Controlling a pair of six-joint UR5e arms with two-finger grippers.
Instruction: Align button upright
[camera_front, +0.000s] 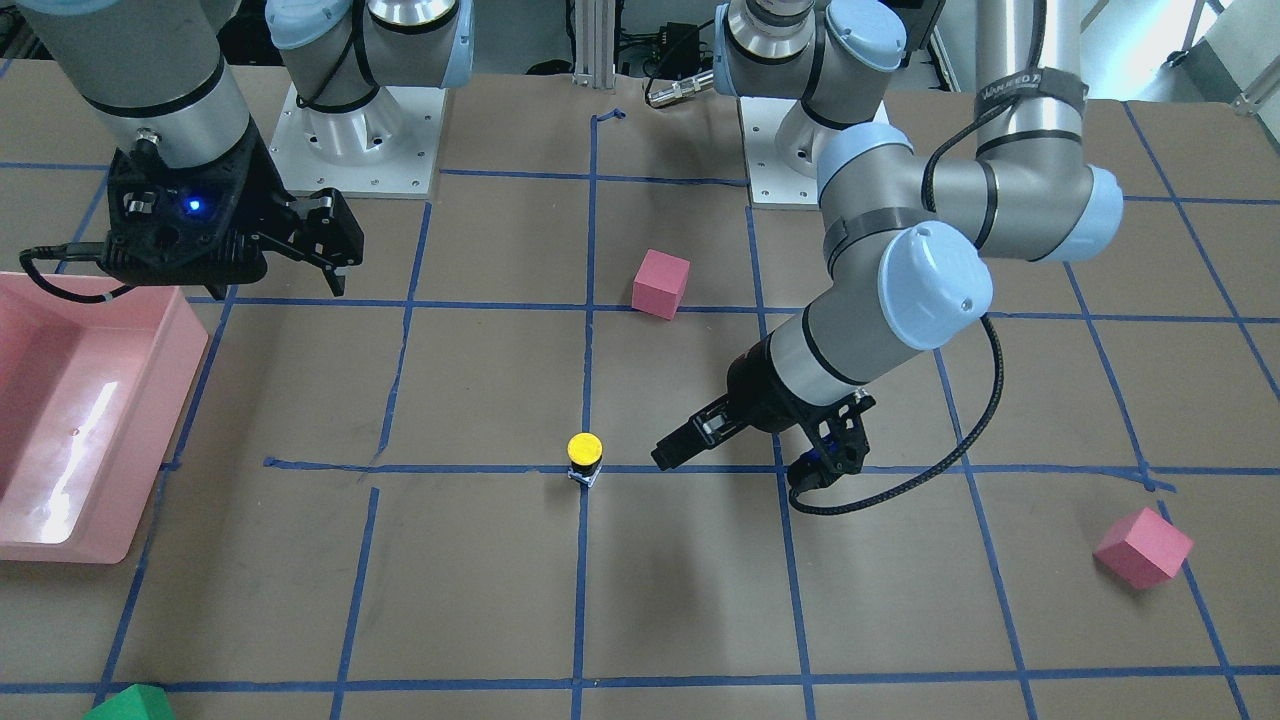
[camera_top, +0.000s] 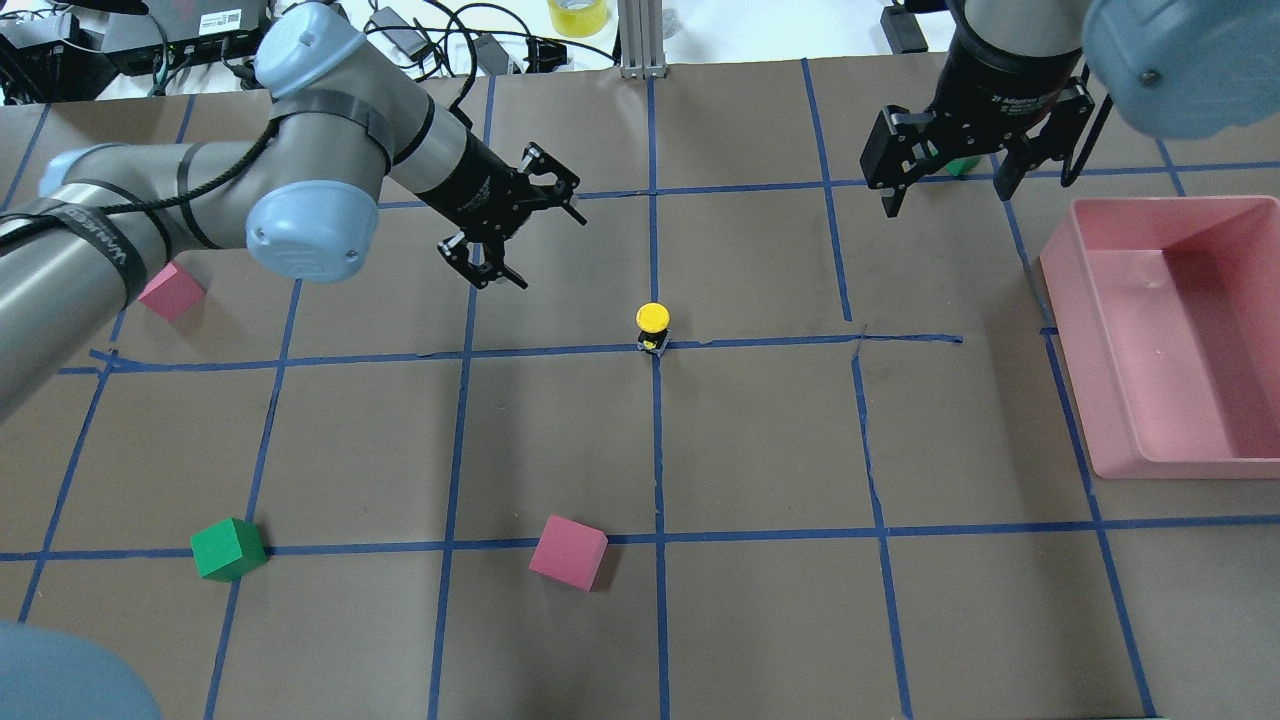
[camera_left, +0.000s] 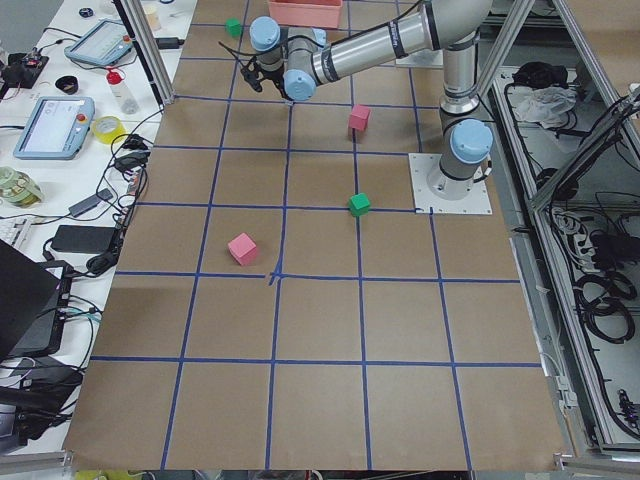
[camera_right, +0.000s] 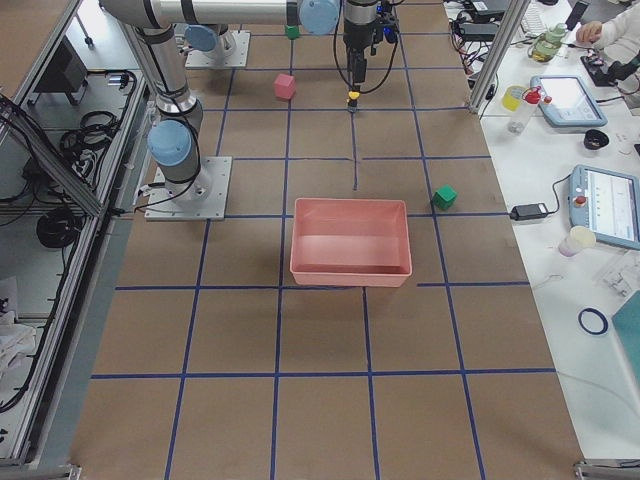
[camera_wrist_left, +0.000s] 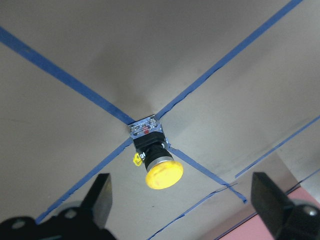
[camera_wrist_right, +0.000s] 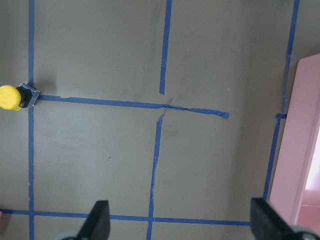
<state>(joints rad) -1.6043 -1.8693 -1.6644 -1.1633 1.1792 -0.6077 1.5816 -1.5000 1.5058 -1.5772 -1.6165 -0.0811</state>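
The button (camera_top: 652, 322) is sitting mid-tabletop (camera_top: 760, 450) right on a blue tape crossing (camera_wrist_left: 125, 119). It is standing on its blocky base with the yellow cap on top, so it is looking upright already. Nothing is touching it.

The left arm (camera_top: 330, 150) is hanging near it, off to its own left. The left jaws are spread wide, gripping nothing and pointing toward the button, as the left wrist view shows. The right arm (camera_top: 1010, 60) is parked well away by the pink bin (camera_top: 1250, 460). The right jaws are also gaping wide and empty.

Handling guess: the button is looking small, light and rigid, plastic with some metal at the base. It is likely top-heavy on a narrow footprint, so a nudge is probably tipping it over. The round cap is probably slick and curving away from flat pads. The better hold is looking like the black collar or the flat sides of the base, squeezed low. It is not seeming fragile. Any regrasp is calling for a gentle, centered close.
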